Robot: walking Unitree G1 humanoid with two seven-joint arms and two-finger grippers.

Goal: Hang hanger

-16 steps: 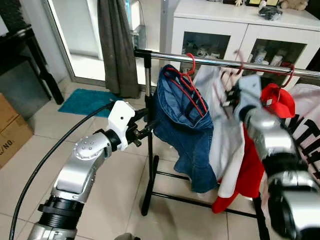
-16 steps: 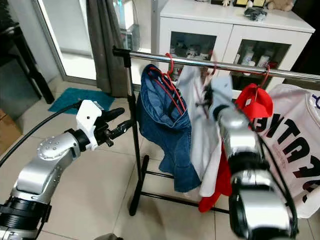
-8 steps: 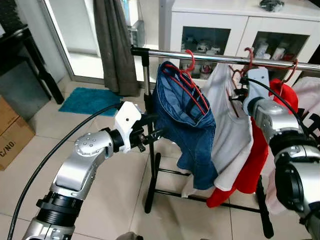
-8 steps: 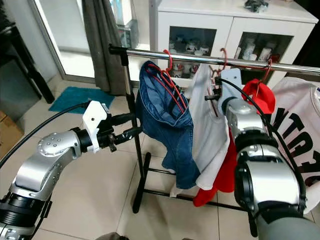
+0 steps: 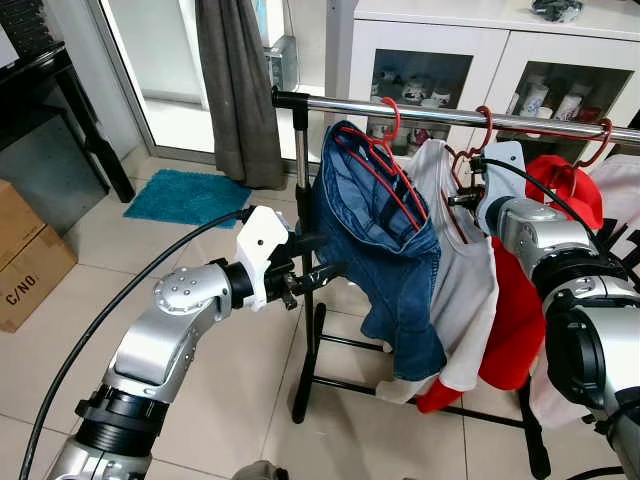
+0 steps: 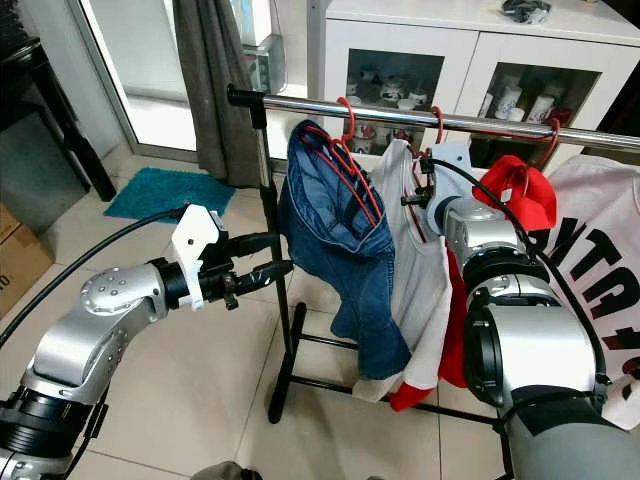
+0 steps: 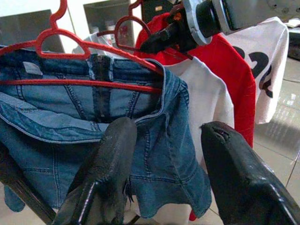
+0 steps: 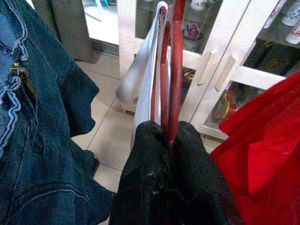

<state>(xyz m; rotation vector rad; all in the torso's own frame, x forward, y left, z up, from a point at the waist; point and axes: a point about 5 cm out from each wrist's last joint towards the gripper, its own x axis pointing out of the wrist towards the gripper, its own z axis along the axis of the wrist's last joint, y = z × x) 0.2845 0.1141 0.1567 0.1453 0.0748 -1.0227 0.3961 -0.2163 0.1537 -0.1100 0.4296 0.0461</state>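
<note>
Behind the chrome rail (image 5: 440, 112) stand a white cabinet (image 5: 455, 45), a grey curtain (image 5: 235, 80) and a teal mat (image 5: 185, 197). Three red hangers hook the rail. The right gripper (image 8: 171, 140) is pinched shut on the middle hanger (image 8: 176, 70), carrying a white shirt (image 5: 455, 270), between jeans (image 5: 385, 250) and a red garment (image 5: 515, 310). The left gripper (image 7: 164, 154) is spread wide, empty, just beside the jeans.

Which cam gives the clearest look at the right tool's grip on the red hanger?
Right wrist view: the right tool is shut on the red hanger, whose wire runs out between its fingers. Both eye views show the tool at the rail from outside, grip small. Left wrist view catches it from the side, above the white shirt.
</note>
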